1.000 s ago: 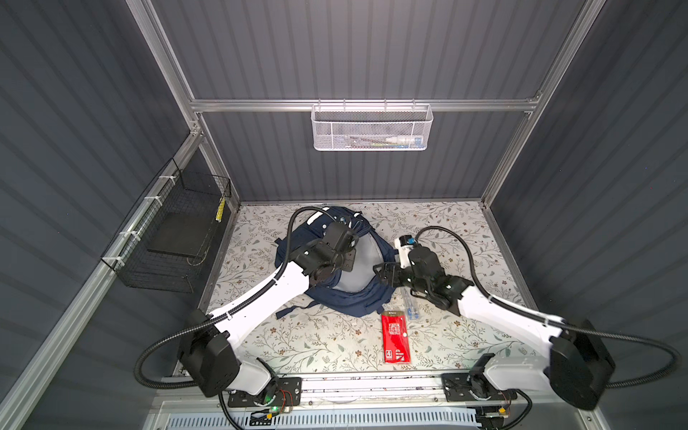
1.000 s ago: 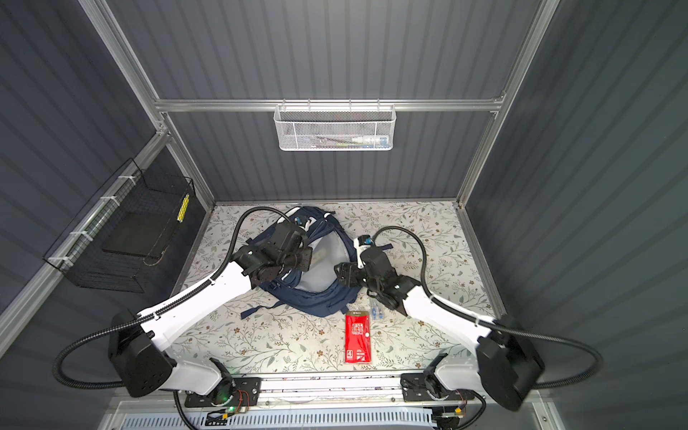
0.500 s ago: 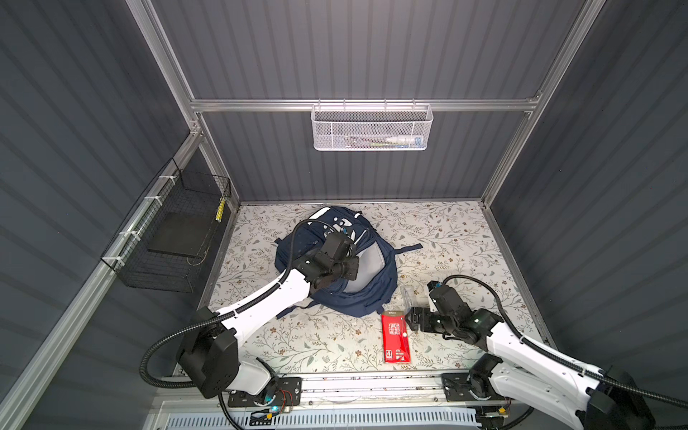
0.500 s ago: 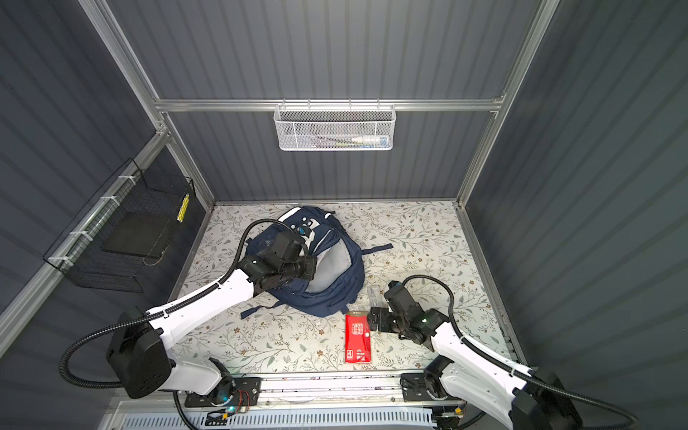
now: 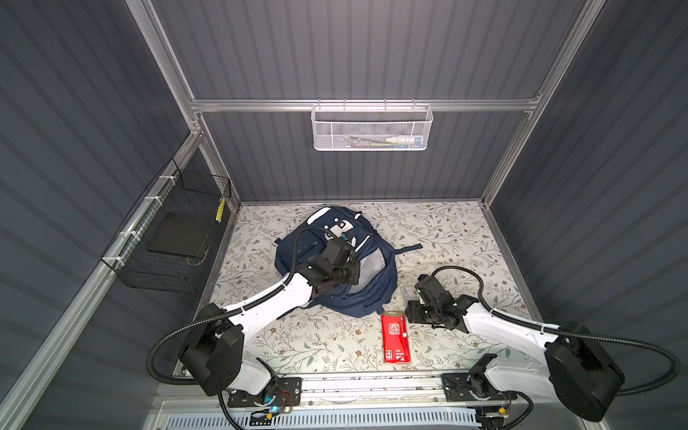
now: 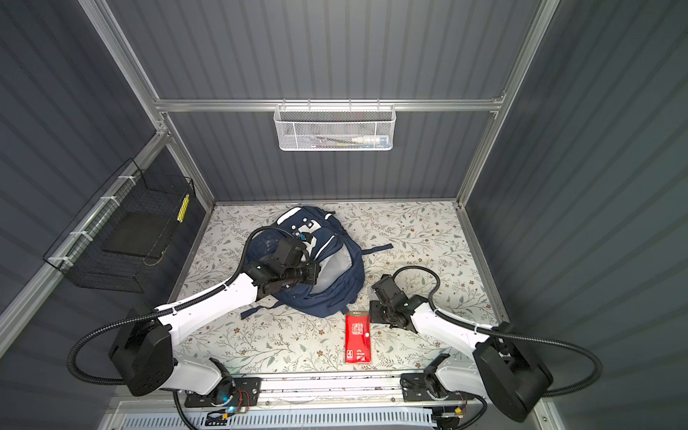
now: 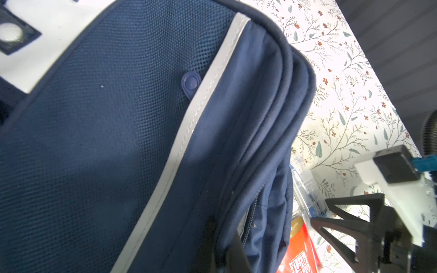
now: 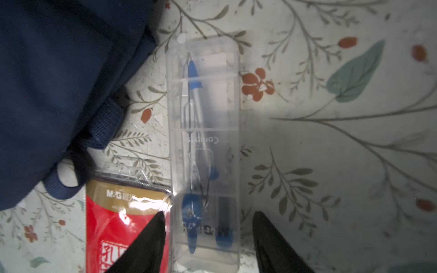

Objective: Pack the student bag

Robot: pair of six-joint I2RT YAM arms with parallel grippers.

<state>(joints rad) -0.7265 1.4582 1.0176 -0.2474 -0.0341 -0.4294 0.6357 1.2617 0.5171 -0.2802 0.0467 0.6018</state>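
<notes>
Student bag (image 5: 372, 294): navy, white stripes, white dotted patch, grey lining showing. It lies slumped on the floral table (image 5: 446, 231), back of centre. Left gripper (image 5: 353, 274) is closed, apparently pinching the bag's fabric. Right gripper (image 8: 209, 214) has its jaws apart, straddling the clear compass case (image 8: 205, 130) beside the red pack (image 5: 395, 337).

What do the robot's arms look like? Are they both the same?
Yes, twins. The left arm and right arm have smooth white shells with chunky black joints, and a ribbed black cable loops along each. Each ends in a black tool; the right tool has two pointed, wedge-shaped fingers.
</notes>
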